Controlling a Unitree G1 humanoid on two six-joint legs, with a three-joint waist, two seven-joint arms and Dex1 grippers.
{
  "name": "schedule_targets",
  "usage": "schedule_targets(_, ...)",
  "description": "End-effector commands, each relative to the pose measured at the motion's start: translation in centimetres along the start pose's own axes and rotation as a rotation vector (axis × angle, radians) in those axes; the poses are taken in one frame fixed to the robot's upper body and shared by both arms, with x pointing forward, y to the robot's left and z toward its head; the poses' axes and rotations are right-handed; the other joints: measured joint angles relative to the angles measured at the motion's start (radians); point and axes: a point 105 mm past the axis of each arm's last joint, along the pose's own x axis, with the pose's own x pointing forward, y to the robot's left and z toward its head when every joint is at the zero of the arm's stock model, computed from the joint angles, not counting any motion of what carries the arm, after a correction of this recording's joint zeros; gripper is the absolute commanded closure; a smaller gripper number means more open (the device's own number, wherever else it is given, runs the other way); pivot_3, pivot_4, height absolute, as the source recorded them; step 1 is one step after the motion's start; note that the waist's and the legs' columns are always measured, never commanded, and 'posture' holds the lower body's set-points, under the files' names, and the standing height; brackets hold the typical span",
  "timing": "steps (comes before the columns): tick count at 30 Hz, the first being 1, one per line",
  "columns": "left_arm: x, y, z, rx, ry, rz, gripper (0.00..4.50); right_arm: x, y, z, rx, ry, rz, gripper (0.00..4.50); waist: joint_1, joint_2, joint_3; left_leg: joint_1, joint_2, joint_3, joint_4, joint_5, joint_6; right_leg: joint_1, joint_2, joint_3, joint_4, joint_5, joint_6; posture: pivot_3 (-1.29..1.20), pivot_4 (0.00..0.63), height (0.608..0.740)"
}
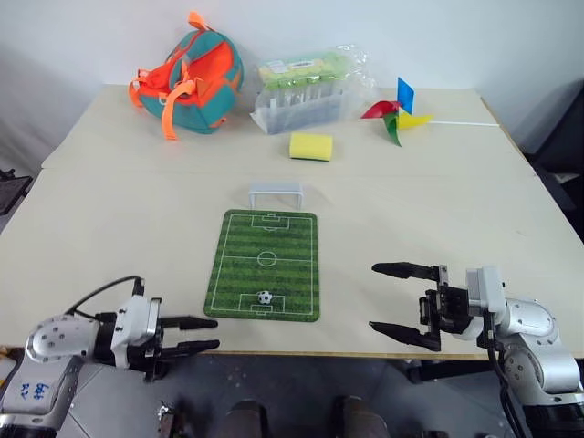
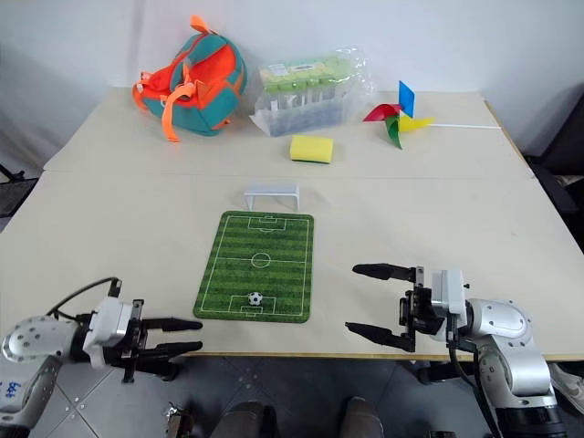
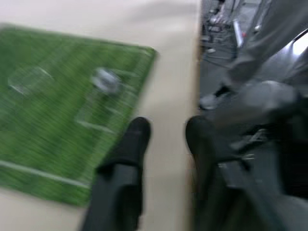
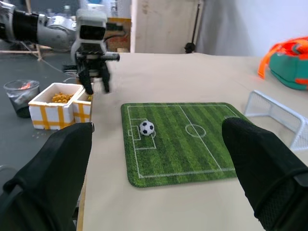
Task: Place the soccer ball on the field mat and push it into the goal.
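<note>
Left gripper [image 1: 212, 334] nearly clenched, empty, right gripper [image 1: 391, 298] spread wide — soccer ball [image 1: 264, 297] between them.

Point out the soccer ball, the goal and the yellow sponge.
soccer ball [image 1: 264, 297], left eye view, centre of the ball.
goal [image 1: 275, 187], left eye view, middle of the crossbar.
yellow sponge [image 1: 311, 146], left eye view, top face.

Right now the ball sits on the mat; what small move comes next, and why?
Probably bring the left gripper in behind the soccer ball. The ball rests on the field mat near its front edge, untouched, with the goal past the far end, so a push away from the robot remains.
</note>
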Motion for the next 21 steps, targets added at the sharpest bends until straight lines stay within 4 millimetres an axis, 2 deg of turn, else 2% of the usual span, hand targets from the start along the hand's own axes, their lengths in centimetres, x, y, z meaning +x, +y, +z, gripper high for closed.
schedule_targets(1, 2.5, -0.7, 1.1, 0.03, -0.078, -0.039, 4.47, -0.3, 0.2, 0.2, -0.028, -0.013, 0.014, 0.0, 0.001, 0.0, 0.0, 0.0, 0.0, 0.0, 0.0, 0.0, 0.0, 0.0, 0.0, 0.0, 0.0, 0.0, 0.0, 0.0, 0.15, 0.74)
schedule_targets(6, 5.5, 1.3, 0.8, 0.04, -0.101, -0.011, 4.47, -0.7, 0.6, -0.7, -0.016, 0.001, 0.016, 0.0, -0.003, 0.001, 0.0, 0.0, 0.0, 0.0, 0.001, 0.0, 0.0, 0.0, 0.001, 0.0, 0.0, 0.0, 0.0, 0.0, 0.15, 0.74)
schedule_targets(12, 7.5, 3.3, 0.3, 0.045, -0.09, -0.032, 4.47, -1.4, 0.8, -1.4, -0.021, 0.02, -0.024, 0.0, -0.006, 0.001, 0.0, 0.001, 0.0, 0.002, 0.001, 0.0, 0.0, 0.0, 0.001, 0.0, 0.0, 0.0, 0.0, 0.0, 0.15, 0.74)
schedule_targets(16, 8.1, 4.3, 0.0, 0.043, -0.081, -0.036, 4.47, -1.6, 1.0, -1.7, -0.028, 0.026, -0.053, 0.0, -0.006, 0.001, 0.0, 0.0, 0.0, 0.002, 0.001, 0.0, 0.0, 0.0, 0.001, 0.001, 0.0, 0.001, 0.0, 0.0, 0.15, 0.74)
schedule_targets(21, 9.2, 7.4, 0.0, 0.06, -0.087, 0.062, 4.47, -1.7, 0.8, -1.8, -0.049, 0.024, -0.114, 0.0, -0.003, 0.001, -0.001, 0.0, 0.0, 0.002, 0.002, 0.0, 0.0, 0.0, 0.001, 0.001, 0.0, 0.001, 0.0, 0.0, 0.15, 0.74)
